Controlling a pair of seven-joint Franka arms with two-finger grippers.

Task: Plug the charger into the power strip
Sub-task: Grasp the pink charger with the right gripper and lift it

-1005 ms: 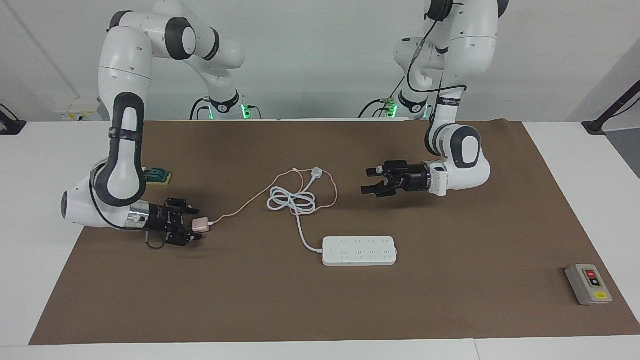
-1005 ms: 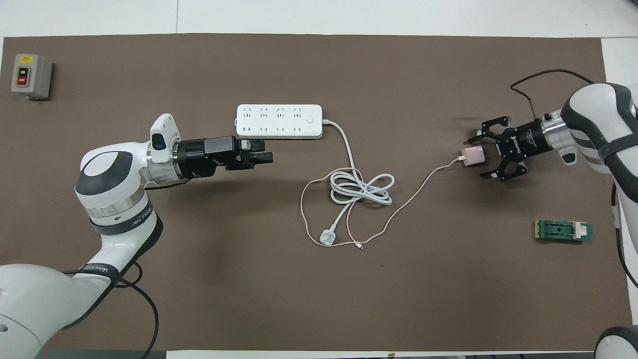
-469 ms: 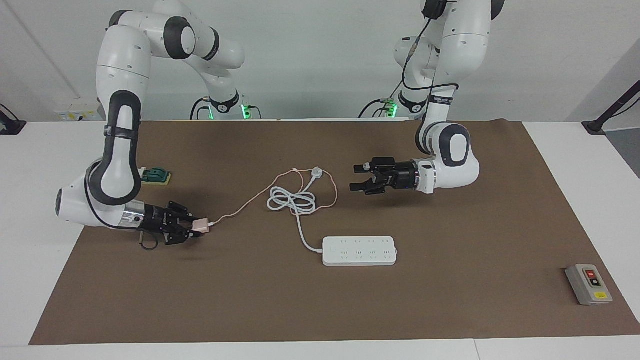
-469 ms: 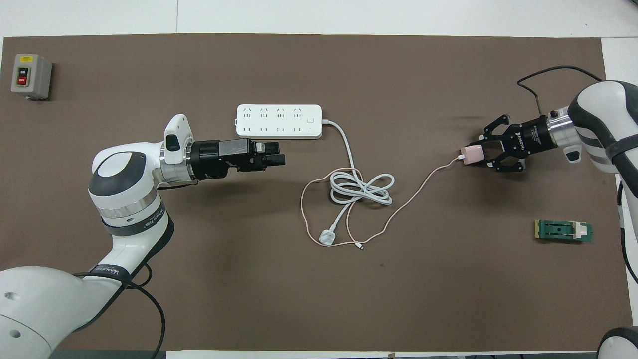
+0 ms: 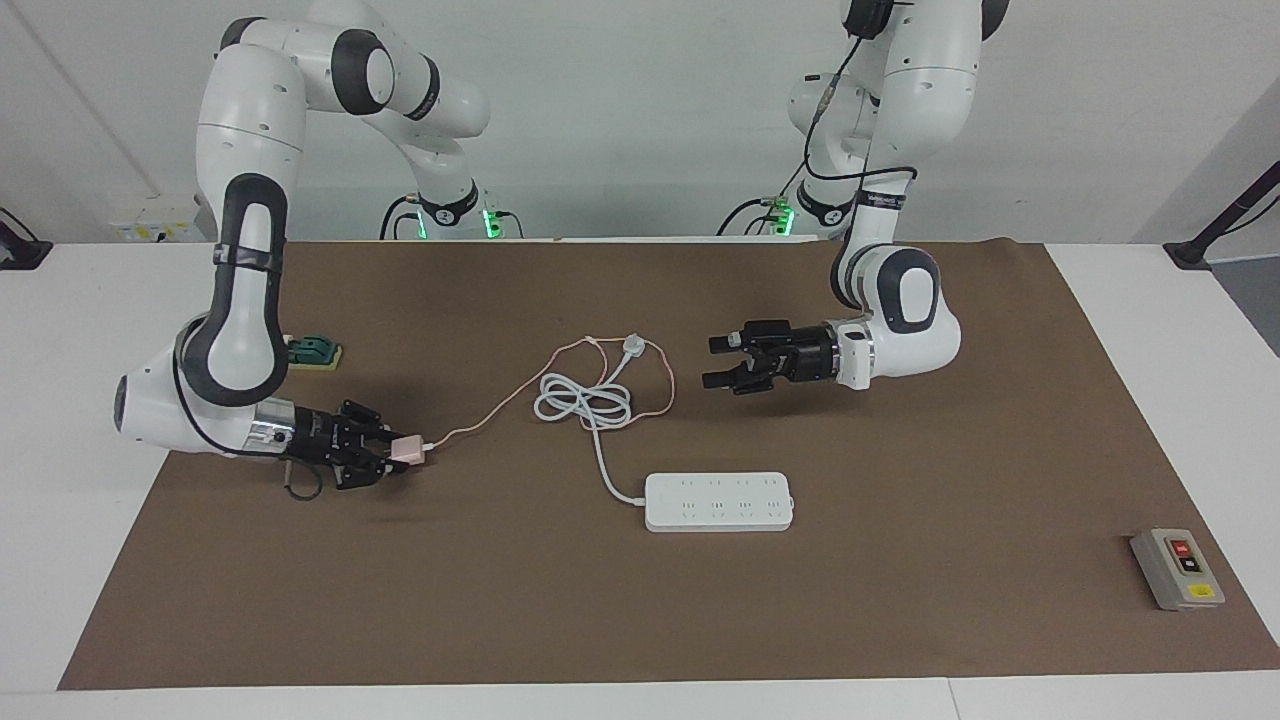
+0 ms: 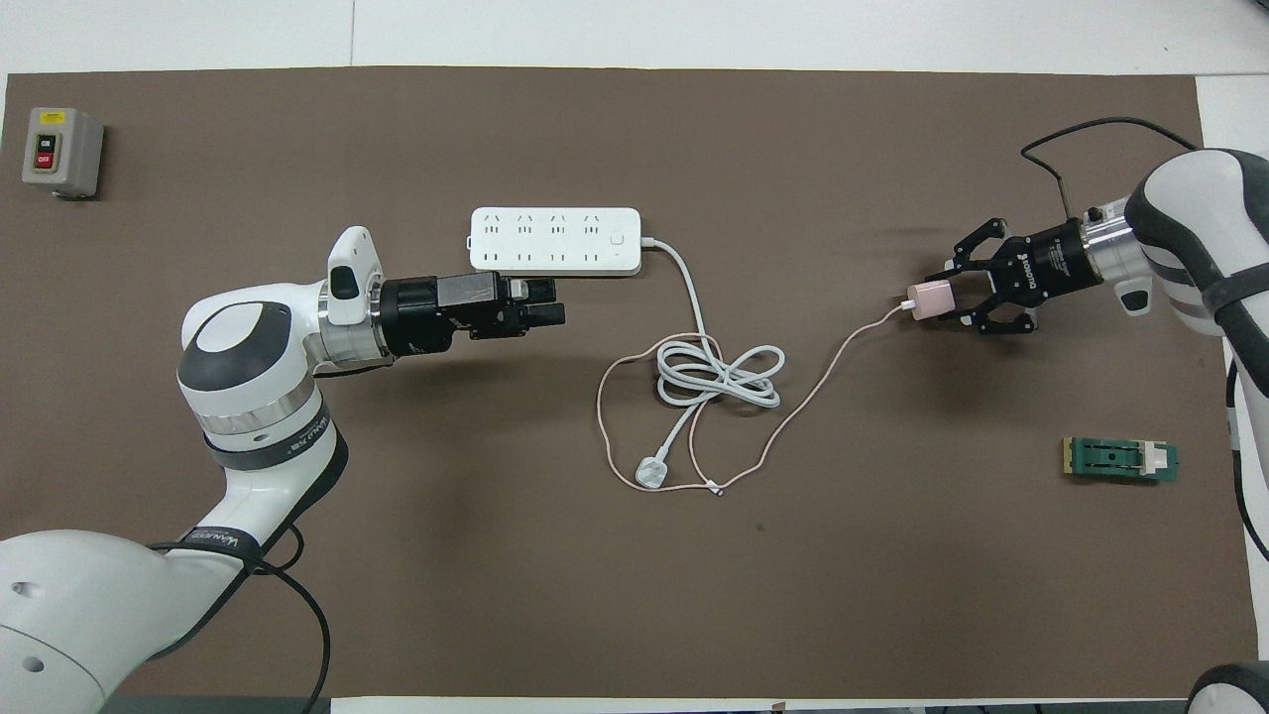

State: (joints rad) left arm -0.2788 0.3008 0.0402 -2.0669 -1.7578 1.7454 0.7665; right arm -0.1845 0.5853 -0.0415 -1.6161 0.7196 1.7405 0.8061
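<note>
The charger [image 5: 405, 450] is a small pale pink cube, gripped by the right hand [image 5: 392, 457], whose fingers are closed on its sides just above the brown mat [image 5: 900, 620] at the right arm's end of the table. Its pink cable [image 5: 480, 415] leaves the face that points away from the hand, toward the middle of the table, and runs to a loose loop near the coiled white cord [image 5: 585, 400]. The prongs cannot be made out.

The power strip [image 5: 719, 501] lies flat on the mat near the middle, farther from the robots than the coil. It is a long white bar with two rows of sockets facing up; its long axis runs from one arm's end of the table toward the other. Its thick cord leaves the end toward the right arm, and the round white plug [image 5: 633, 345] rests nearer the robots.

The left hand [image 5: 722, 362] hangs open over bare mat, holding nothing; in the overhead view it sits just beside the strip.

A grey switch box [image 5: 1177, 568] and a small green part [image 5: 314, 351] lie well apart from these.
</note>
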